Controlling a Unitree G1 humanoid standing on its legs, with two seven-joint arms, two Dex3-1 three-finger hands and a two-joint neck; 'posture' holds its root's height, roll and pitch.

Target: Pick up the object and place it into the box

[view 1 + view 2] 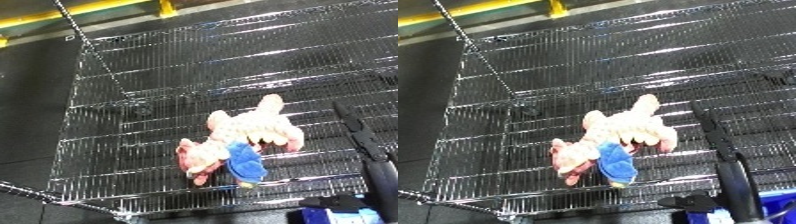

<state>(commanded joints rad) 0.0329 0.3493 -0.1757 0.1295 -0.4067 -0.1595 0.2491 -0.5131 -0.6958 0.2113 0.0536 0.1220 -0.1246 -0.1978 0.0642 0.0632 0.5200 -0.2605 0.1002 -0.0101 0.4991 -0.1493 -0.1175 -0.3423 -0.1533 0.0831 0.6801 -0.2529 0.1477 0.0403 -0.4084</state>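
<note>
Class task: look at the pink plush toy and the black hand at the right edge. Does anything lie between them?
Nothing visible does. The plush toy already lies on the wire mesh floor of the bin, and only bare mesh separates it from the right hand, apart at its right.

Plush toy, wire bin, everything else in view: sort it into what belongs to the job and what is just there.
Belongs to the job:
plush toy, lying inside the bin
wire bin
right hand, black, at the bin's right side

Just there:
dark floor
yellow rail
</note>
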